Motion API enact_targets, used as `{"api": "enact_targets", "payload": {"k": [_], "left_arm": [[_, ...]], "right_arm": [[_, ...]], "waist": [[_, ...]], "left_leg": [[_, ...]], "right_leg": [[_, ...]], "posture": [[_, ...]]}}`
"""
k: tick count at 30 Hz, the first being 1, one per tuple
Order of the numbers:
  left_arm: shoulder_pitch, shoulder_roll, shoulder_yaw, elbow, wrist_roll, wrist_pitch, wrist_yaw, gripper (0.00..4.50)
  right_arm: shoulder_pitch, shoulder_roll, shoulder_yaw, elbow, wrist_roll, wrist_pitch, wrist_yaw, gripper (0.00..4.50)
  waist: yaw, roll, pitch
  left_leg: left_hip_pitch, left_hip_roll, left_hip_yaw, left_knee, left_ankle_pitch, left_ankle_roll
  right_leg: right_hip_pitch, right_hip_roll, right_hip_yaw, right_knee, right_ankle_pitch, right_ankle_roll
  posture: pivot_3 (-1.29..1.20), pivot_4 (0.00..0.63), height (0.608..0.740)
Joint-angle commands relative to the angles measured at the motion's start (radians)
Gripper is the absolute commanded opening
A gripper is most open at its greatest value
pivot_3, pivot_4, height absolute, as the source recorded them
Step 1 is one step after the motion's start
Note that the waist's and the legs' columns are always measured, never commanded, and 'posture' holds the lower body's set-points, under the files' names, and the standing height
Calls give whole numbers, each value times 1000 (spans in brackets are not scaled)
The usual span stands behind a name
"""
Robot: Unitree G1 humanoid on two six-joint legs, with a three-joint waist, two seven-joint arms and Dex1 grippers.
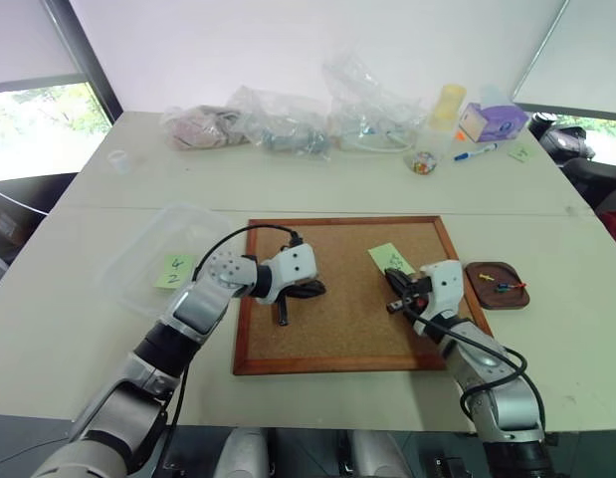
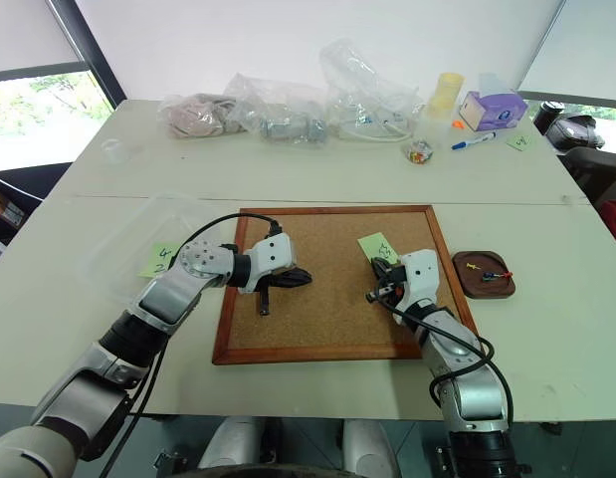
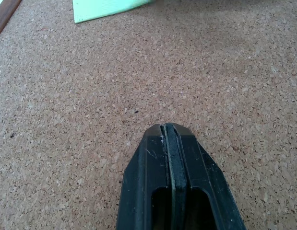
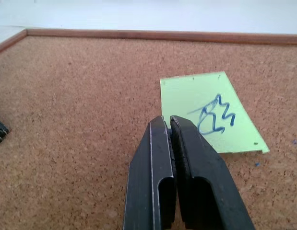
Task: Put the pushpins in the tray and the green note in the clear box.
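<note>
Lying flat on the corkboard, green note just ahead of the right gripper, whose 2 fingers press together on nothing. Resting low over bare cork, left gripper likewise closed and empty, well apart from the note. Sitting beyond the board's right edge, beside the right gripper, brown tray with pushpins inside. Standing off past the left gripper, clear box holding a second green note.
</note>
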Motion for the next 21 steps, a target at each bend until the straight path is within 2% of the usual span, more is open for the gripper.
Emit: {"api": "enact_targets", "payload": {"k": [1, 6, 8, 11, 15, 19, 21], "left_arm": [[33, 27, -31, 48, 43, 30, -8, 0], [27, 17, -33, 50, 39, 29, -12, 0], [16, -8, -1, 49, -4, 57, -15, 0], [-33, -83, 130, 7, -185, 229, -35, 958], [-117, -147, 267, 3, -353, 440, -17, 2759], [-189, -240, 403, 61, -478, 683, 104, 4483], [-197, -273, 438, 74, -512, 767, 152, 4483]], "right_arm": [[-12, -17, -17, -155, -1, 9, -23, 58], [12, -19, -18, -222, 12, 49, -34, 58], [15, -20, -18, -231, 11, 56, -36, 58], [15, -21, -21, -245, 11, 66, -38, 0], [2, -21, -26, -252, 11, 74, -42, 0], [-11, -19, -30, -248, 10, 73, -46, 0], [-17, -19, -33, -250, 12, 75, -50, 0]], "waist": [[0, 0, 0], [0, 0, 0], [0, 0, 0], [2, 0, 0], [6, 0, 0], [6, 0, 0], [6, -1, 1]], "left_leg": [[0, 0, 0, 0, 0, 0], [0, 0, 0, -2, 0, 0], [0, 0, 0, -2, 0, 0], [-2, 0, 0, -2, 0, 0], [-22, -1, 0, 2, 3, -3], [-27, -3, -1, 3, 3, -3], [-27, -5, -1, 3, 3, -2]], "right_leg": [[0, 0, 0, 0, 0, 0], [0, -1, 0, -1, 0, 0], [0, -1, 0, -2, 0, 0], [-1, -2, -1, -2, 0, 0], [-19, -3, -5, 1, 1, 0], [-22, 3, -9, 1, 3, 7], [-21, 5, -9, 0, 4, 11]], "posture": [[0, 150, 738], [0, 150, 738], [0, 150, 738], [0, 150, 738], [0, 150, 738], [0, 150, 738], [0, 150, 738]]}}
